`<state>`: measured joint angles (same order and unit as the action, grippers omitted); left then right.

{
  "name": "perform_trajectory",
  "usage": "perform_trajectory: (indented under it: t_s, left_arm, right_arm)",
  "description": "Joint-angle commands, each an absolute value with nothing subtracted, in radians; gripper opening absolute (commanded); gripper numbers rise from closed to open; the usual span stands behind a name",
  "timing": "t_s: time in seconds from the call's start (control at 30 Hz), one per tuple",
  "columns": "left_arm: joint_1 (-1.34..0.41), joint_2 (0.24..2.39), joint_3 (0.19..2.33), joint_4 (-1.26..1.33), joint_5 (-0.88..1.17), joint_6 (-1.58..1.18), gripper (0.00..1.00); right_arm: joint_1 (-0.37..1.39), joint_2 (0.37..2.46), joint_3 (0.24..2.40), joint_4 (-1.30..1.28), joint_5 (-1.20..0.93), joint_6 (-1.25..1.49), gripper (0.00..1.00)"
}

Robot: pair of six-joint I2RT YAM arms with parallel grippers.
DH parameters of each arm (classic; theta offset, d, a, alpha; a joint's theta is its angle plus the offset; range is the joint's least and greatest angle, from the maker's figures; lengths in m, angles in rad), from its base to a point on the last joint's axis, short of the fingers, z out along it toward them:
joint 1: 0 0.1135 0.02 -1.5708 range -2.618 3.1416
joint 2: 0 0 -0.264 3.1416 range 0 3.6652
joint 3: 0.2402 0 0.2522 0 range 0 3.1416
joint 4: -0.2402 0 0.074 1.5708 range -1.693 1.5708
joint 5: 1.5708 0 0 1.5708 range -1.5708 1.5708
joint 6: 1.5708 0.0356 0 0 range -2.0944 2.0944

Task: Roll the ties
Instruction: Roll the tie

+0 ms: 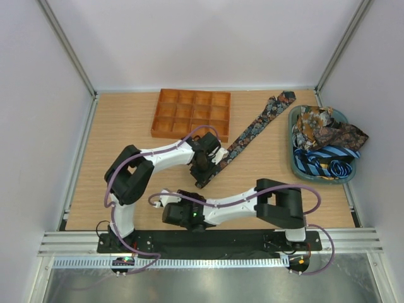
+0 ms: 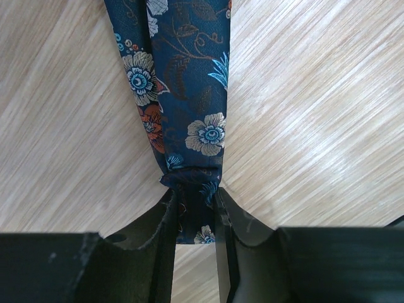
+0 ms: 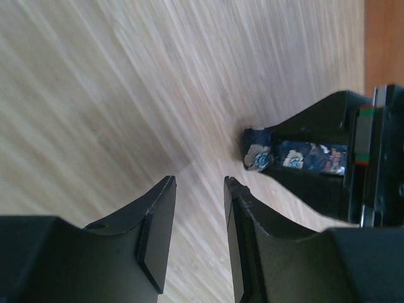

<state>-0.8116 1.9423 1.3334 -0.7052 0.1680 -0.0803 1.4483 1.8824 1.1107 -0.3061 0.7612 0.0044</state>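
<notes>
Near the middle of the bench (image 1: 126, 120), seen from overhead, one floral tie (image 1: 252, 129) lies stretched out flat. It runs on a diagonal from its broad pointed end at the upper right down to its folded middle at centre frame. The left claw (image 2: 196, 202) has that folded middle nipped between its pads, the jaws drawn in close on the cloth. In the wrist view the fabric looks doubled over just where it is pinched. That may be the first turn of a roll, though I can't be sure of it.

The right claw (image 3: 200, 189) hangs low over bare wood just beside the pinched fold, its jaws partly apart with nothing between them.

By my reckoning the job has barely begun. Nearly the whole length of this tie is unrolled. At the right edge of the overhead view a teal basket (image 1: 293, 151) holds a heap of other ties (image 1: 325, 129), brown paisley and blue striped, all loose and tangled. An orange gridded tray (image 1: 189, 136) sits at upper centre, and I see no rolled tie in any of its compartments. So this tie has to be wound up, and then each one in the basket.
</notes>
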Motion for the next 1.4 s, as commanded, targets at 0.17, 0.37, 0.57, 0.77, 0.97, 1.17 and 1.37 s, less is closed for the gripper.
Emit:
perform_trajectory:
  t_s: [0.17,0.37,0.57,0.77,0.97,1.17,1.37]
  left_arm:
    - [-0.816,1.971,1.373,-0.787,0.209,-0.092,0.28]
    - [-0.815,1.982,1.379,-0.798,0.212,-0.091,0.28]
    - [-0.815,1.993,1.390,-0.810,0.222,-0.092,0.29]
    - [-0.815,1.985,1.390,-0.815,0.222,-0.095,0.29]
    - [-0.815,1.985,1.393,-0.815,0.229,-0.095,0.29]
    - [-0.807,1.983,1.394,-0.813,0.232,-0.094,0.29]
    - [-0.807,1.973,1.390,-0.813,0.236,-0.094,0.29]
  right_arm:
    - [1.424,2.083,1.385,-0.575,0.942,-0.040,0.43]
    - [1.399,2.146,1.440,-0.632,0.975,-0.017,0.43]
    - [1.399,2.184,1.450,-0.646,1.017,-0.017,0.43]
    - [1.394,2.218,1.468,-0.664,1.045,-0.025,0.44]
    - [1.399,2.233,1.479,-0.670,1.104,-0.043,0.47]
    - [1.410,2.214,1.474,-0.652,1.118,-0.054,0.49]
    - [1.404,2.220,1.479,-0.660,1.082,-0.043,0.47]
